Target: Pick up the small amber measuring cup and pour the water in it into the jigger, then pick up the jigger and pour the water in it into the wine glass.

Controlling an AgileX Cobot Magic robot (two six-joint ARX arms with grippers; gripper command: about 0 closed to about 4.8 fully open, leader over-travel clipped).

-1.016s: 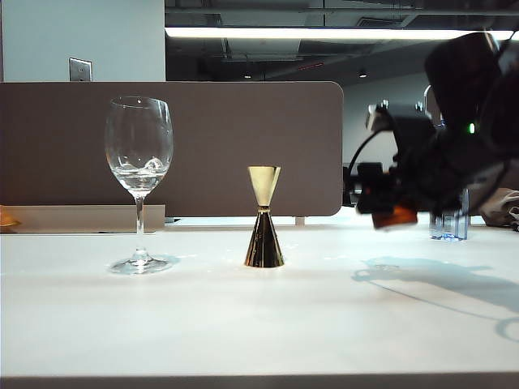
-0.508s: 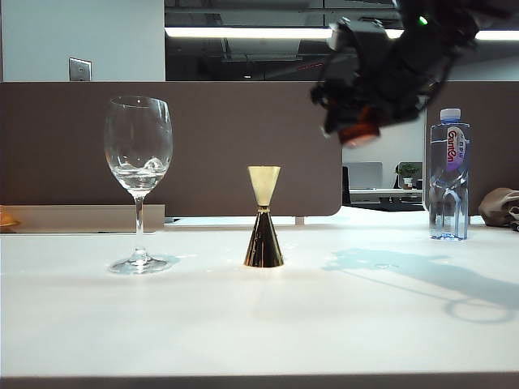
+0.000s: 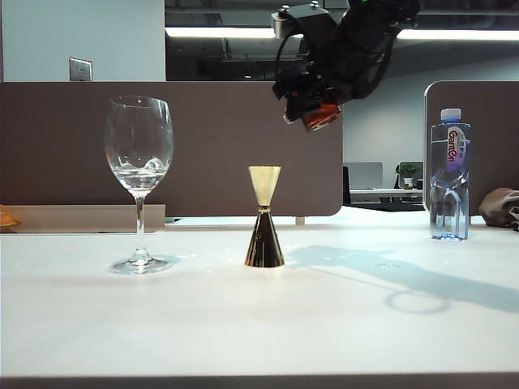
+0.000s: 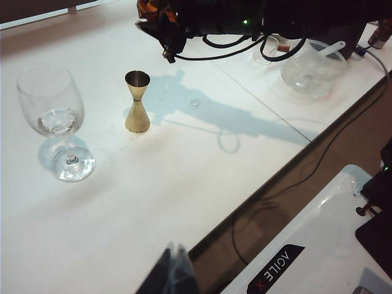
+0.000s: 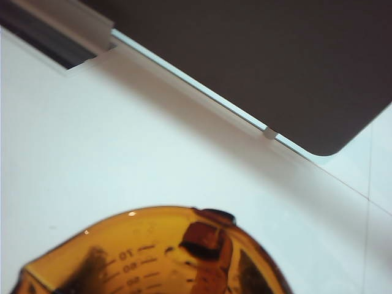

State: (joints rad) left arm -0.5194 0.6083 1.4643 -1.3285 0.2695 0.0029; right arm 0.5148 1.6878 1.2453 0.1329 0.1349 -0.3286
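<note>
Right gripper [image 3: 318, 109] hangs high above the table, just right of and well above the shiny gold hourglass-shaped metal jigger [image 3: 264, 217], its jaws pinching the small translucent amber measuring cup [image 3: 321, 117], which is tilted. In the right wrist view the cup [image 5: 153, 254] fills the near edge, printed graduations showing on its orange-brown wall; any water in it cannot be made out. I judge the first pour is in hand: the next move calls for bringing the lip over the jigger's narrow upper cone and tipping. Left gripper [image 4: 174, 275] waits apart at the table's near edge, fingers apparently pressed together. On the left, the tall clear stemmed wine glass [image 3: 139, 174] stands upright.
</note>
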